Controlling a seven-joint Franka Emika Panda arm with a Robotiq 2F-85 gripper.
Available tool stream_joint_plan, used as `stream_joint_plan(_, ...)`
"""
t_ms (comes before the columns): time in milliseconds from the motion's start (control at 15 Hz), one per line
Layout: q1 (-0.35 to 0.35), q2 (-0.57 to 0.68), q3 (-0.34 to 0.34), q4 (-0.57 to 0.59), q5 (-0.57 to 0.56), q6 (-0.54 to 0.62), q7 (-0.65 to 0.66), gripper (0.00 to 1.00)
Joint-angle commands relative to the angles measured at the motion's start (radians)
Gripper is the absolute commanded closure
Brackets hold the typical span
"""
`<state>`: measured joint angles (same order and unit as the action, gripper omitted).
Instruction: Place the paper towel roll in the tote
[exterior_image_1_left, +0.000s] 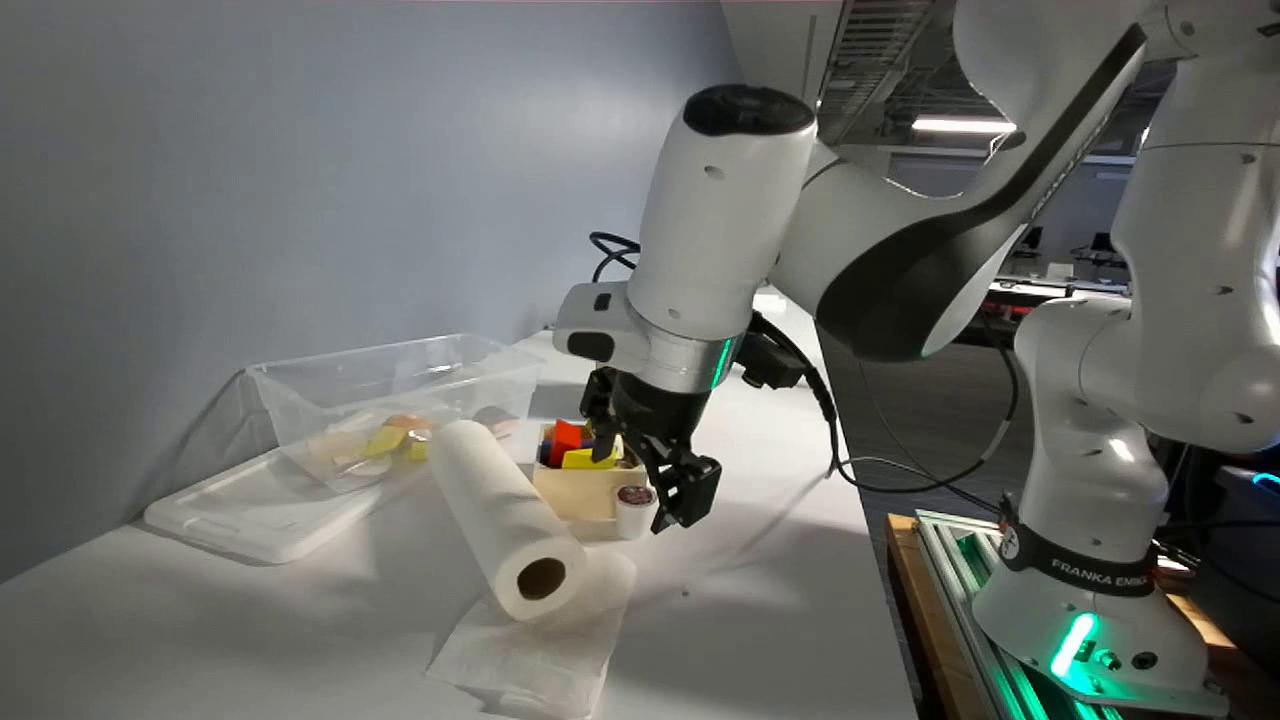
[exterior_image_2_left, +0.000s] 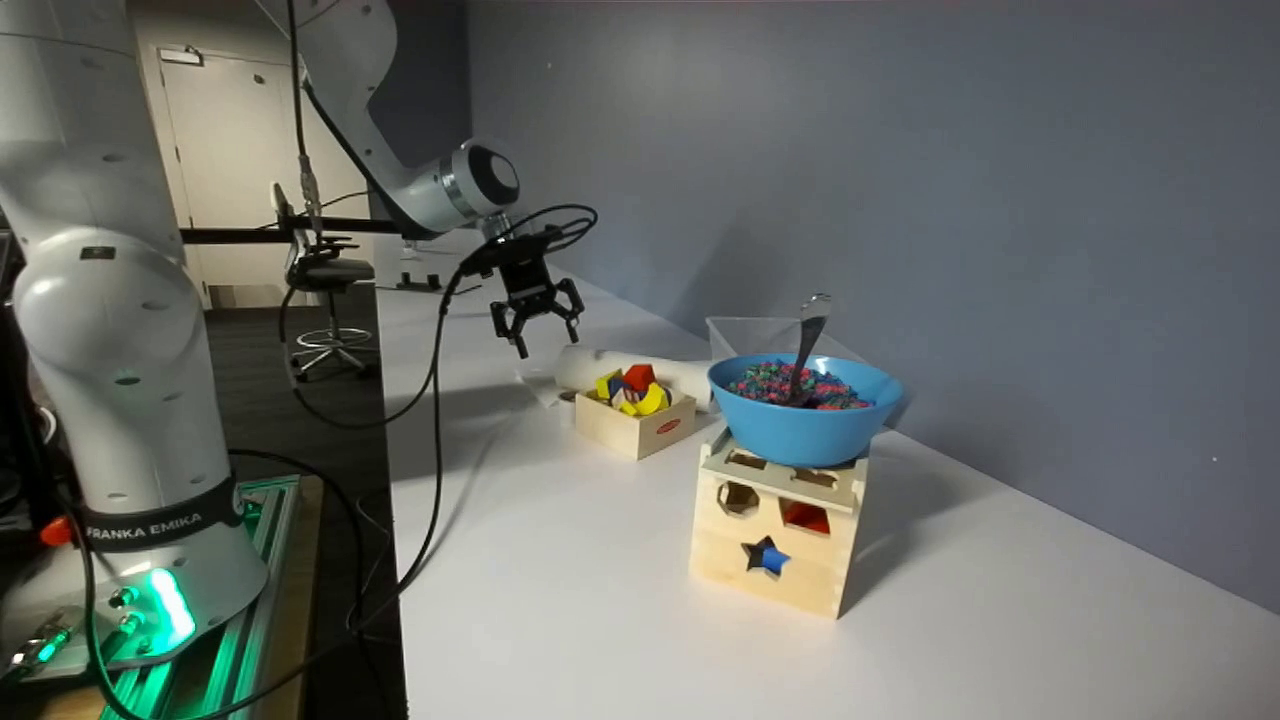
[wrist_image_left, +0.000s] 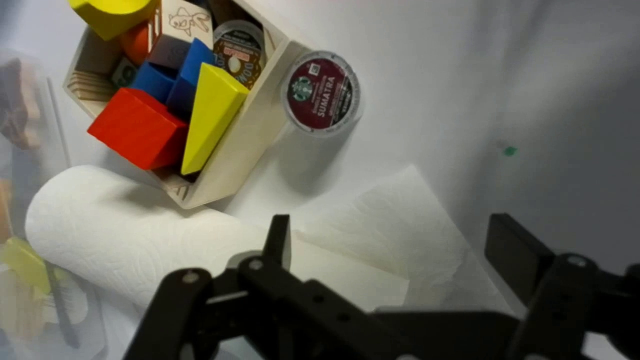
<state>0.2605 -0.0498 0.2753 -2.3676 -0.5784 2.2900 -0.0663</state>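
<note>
The white paper towel roll (exterior_image_1_left: 490, 510) lies on the table with its dark core hole facing the camera in an exterior view. It shows partly behind a wooden box in an exterior view (exterior_image_2_left: 580, 368) and at lower left in the wrist view (wrist_image_left: 125, 230). A loose sheet (exterior_image_1_left: 540, 660) spreads from its end. The clear tote (exterior_image_1_left: 310, 400) stands by the wall beside the roll, with colourful items showing through it; the blue bowl mostly hides it in an exterior view (exterior_image_2_left: 735, 335). My gripper (exterior_image_1_left: 630, 490) is open and empty above the table, as in the wrist view (wrist_image_left: 395, 245).
A wooden box of blocks (exterior_image_2_left: 625, 430) stands against the roll's side, with a coffee pod (wrist_image_left: 322, 95) beside it. A white lid (exterior_image_1_left: 270, 510) lies at the tote's end. A blue bowl (exterior_image_2_left: 800, 425) with a utensil sits on a wooden shape sorter (exterior_image_2_left: 725, 540).
</note>
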Motion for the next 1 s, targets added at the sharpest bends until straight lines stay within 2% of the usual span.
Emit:
stream_joint_plan(0,-0.004,0.083,0.002,0.052,-0.142,0.016,0.154,0.0)
stream_joint_plan(267,0.018,0.146,0.0,0.092,-0.221,0.053,0.253,0.0)
stream_joint_plan(333,0.014,0.148,0.003,0.081,-0.155,0.124,0.162,0.0)
stream_joint_plan(400,0.014,0.12,-0.005,0.065,-0.17,0.066,0.195,0.0)
stream_joint_plan(600,0.021,0.142,-0.006,0.071,-0.17,0.113,0.185,0.0)
stream_joint_plan(933,0.057,0.195,-0.011,0.136,-0.359,0.024,0.512,0.0)
